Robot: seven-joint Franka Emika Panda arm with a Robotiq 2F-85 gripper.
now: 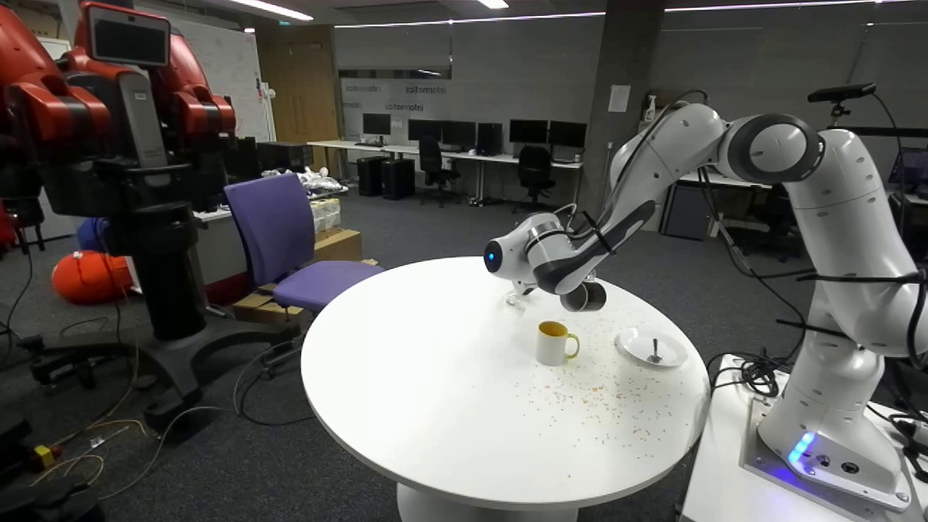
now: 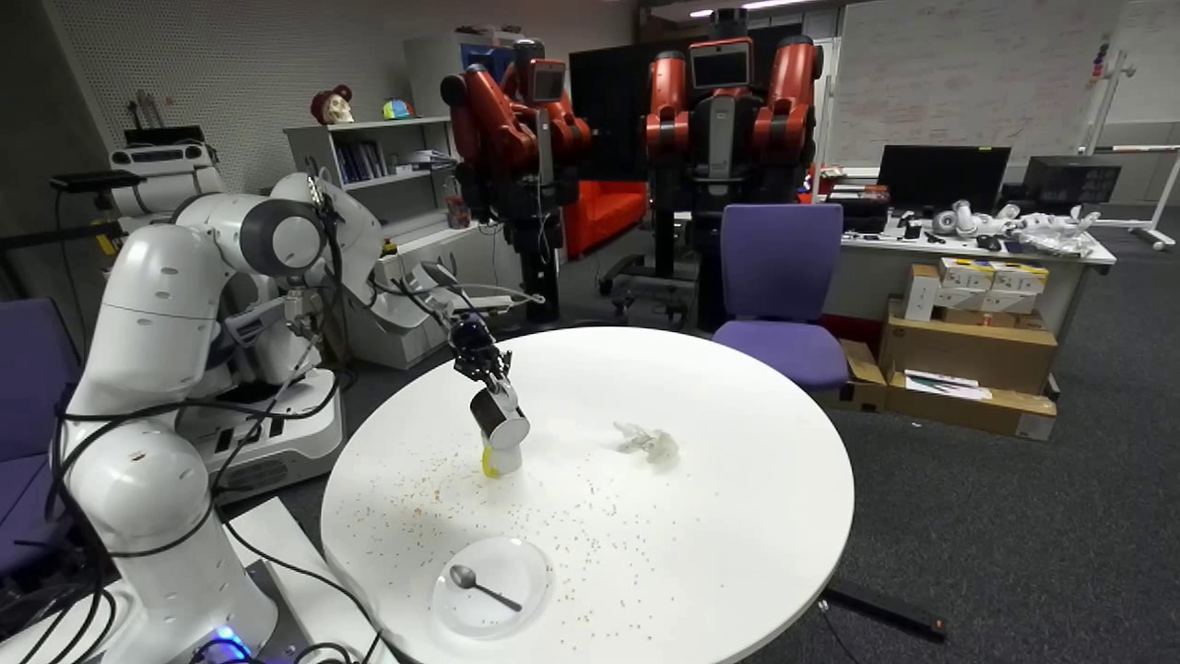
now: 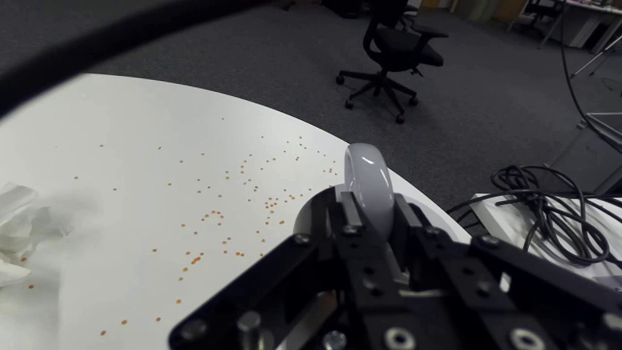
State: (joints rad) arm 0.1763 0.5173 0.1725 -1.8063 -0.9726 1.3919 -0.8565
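Note:
My gripper (image 3: 378,214) is shut on the pale handle of a dark and white mug (image 3: 315,218) in the wrist view. In both exterior views the held mug (image 1: 584,296) (image 2: 499,420) is tilted on its side above the table. Below it a white mug with a yellow inside and handle (image 1: 552,346) stands upright on the table; it shows partly behind the held mug (image 2: 502,459) too. Whether the two mugs touch I cannot tell. The gripper also shows in an exterior view (image 2: 495,380). A white plate (image 1: 670,355) (image 2: 530,563) with a metal spoon (image 1: 655,352) (image 2: 485,587) lies nearby.
The round white table (image 1: 406,406) bears many small orange-brown bits (image 1: 594,395). Crumpled pale material (image 2: 648,444) (image 3: 17,233) lies near the middle. A purple chair (image 2: 782,295) stands at the table's edge. Black cables (image 3: 539,209) lie by the robot's base.

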